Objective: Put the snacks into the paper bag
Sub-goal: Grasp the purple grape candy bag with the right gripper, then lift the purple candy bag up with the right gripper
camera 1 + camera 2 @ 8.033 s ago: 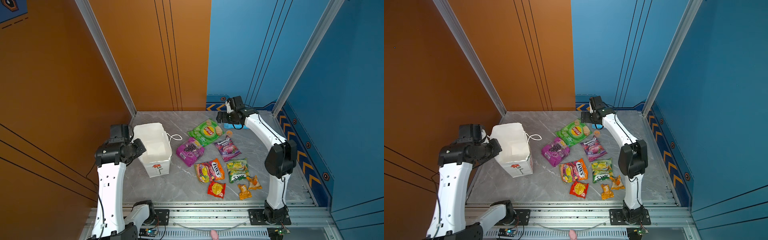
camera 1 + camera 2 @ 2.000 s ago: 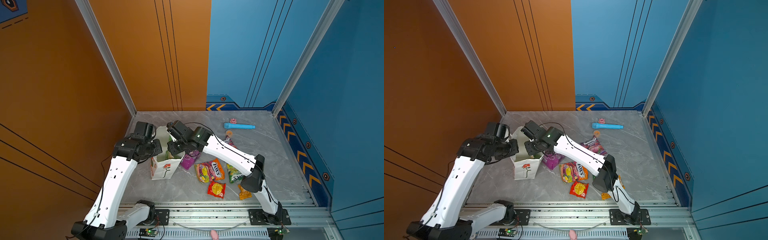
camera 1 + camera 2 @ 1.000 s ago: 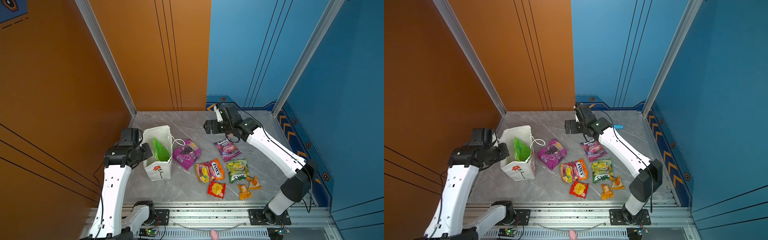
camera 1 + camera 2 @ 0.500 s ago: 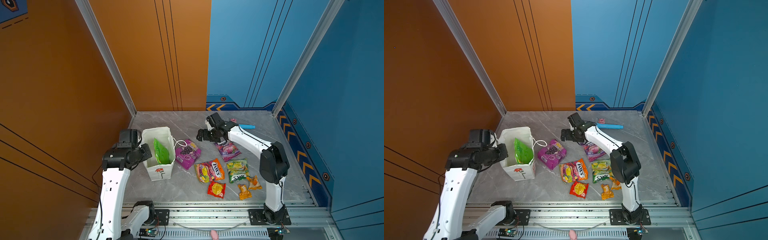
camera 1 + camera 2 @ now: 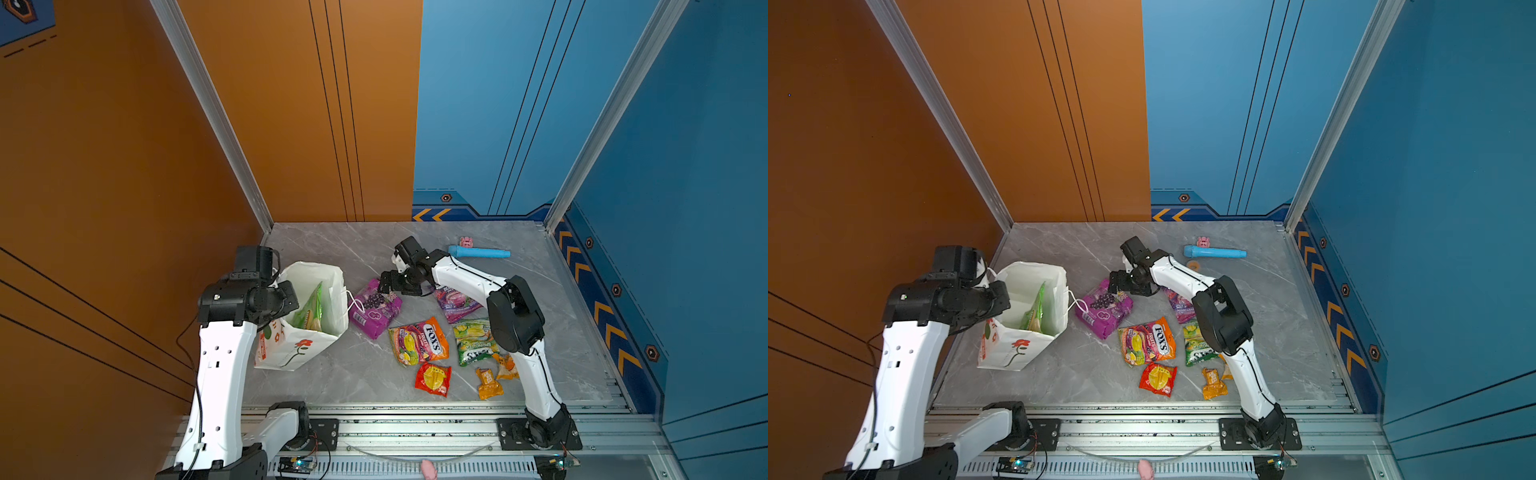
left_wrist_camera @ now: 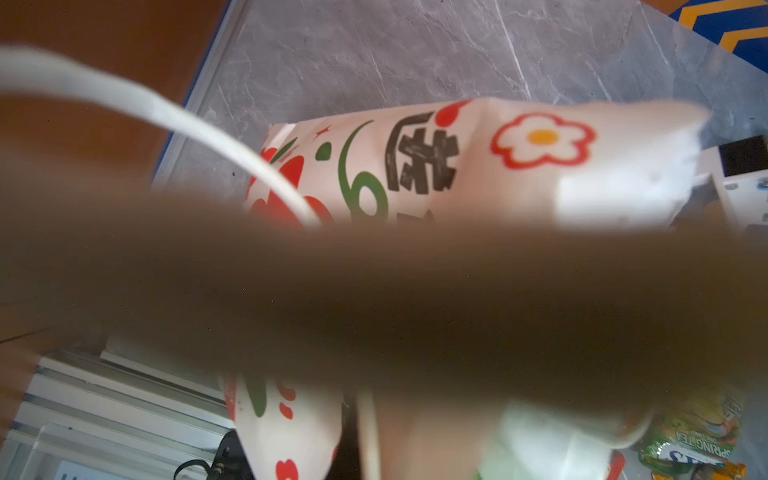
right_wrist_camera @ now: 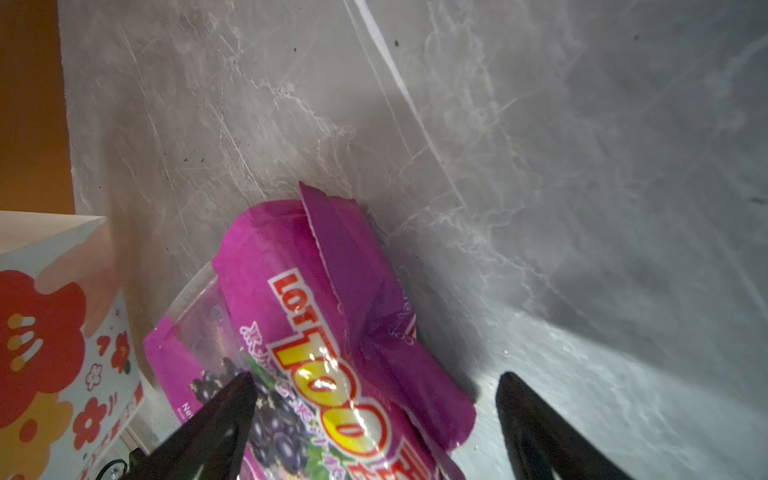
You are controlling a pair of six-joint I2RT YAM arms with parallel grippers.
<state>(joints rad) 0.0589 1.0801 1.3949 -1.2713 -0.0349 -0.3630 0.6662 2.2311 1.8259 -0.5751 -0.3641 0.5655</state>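
The white paper bag (image 5: 328, 291) (image 5: 1017, 349) (image 6: 415, 166) stands at the left with a green chips bag (image 5: 309, 309) inside. My left gripper (image 5: 286, 295) is shut on its left rim. My right gripper (image 5: 388, 282) (image 7: 374, 382) is open and low over the far end of the purple grape packet (image 5: 374, 309) (image 7: 332, 332), one finger on each side. Other snacks lie on the floor: an orange candy bag (image 5: 417, 340), a green one (image 5: 473, 340), a purple-pink one (image 5: 457, 301), a red wrapper (image 5: 433, 379) and orange-yellow wrappers (image 5: 488, 382).
A blue cylinder (image 5: 478, 252) and a small pink toy (image 5: 466, 241) lie at the back right. The bag's cord handle (image 5: 353, 301) rests against the purple packet. Walls close in on three sides; the metal rail (image 5: 415, 428) runs along the front.
My right gripper has come from the back middle down and left onto the purple grape packet, its jaws narrowing slightly. The left gripper still holds the bag, which has shifted little.
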